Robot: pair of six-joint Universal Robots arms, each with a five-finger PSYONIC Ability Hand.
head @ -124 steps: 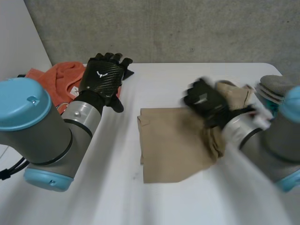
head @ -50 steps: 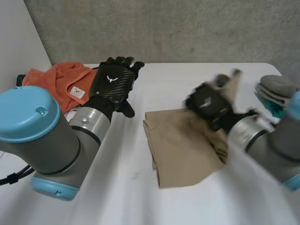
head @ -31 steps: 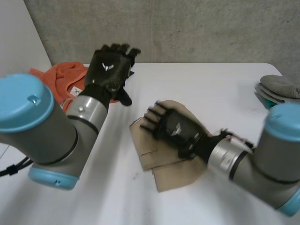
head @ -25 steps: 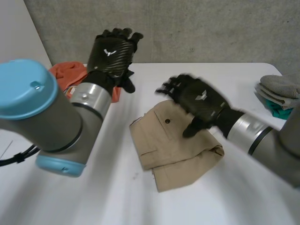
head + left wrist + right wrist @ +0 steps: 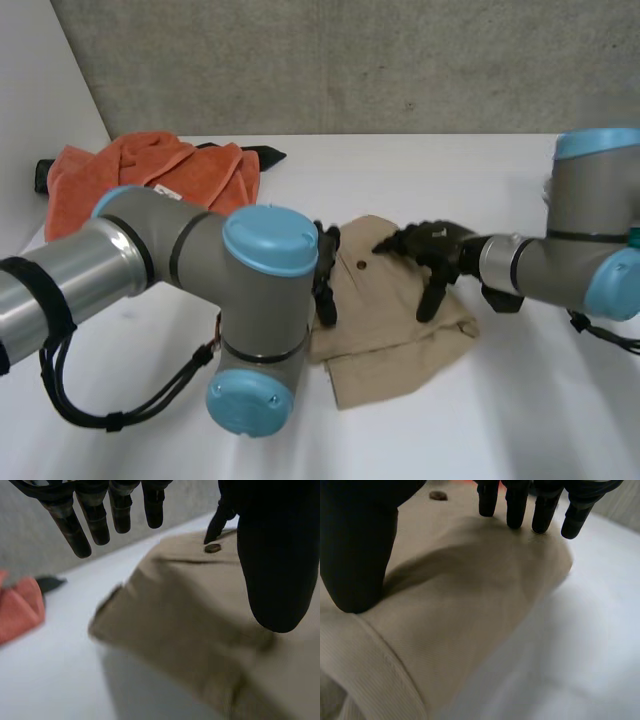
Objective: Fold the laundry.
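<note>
Mid-fold: your right hand (image 5: 432,248) pressed spread-open onto the tan shorts (image 5: 385,325), your left hand (image 5: 324,272) hovered open beside them; next probably called for pinching an edge.

Head view: camera set high at the robot's end, facing down and forward across the white worktop (image 5: 480,180) to the concrete wall (image 5: 350,60); widest coverage.

Left wrist view: looks along the left hand (image 5: 270,555), close above the tan shorts (image 5: 175,615), with the orange towel (image 5: 17,612) beyond.

Right wrist view: looks along the right hand (image 5: 360,545), nearer, almost on the cloth.

All 3 views share the shorts' button (image 5: 358,265).
</note>
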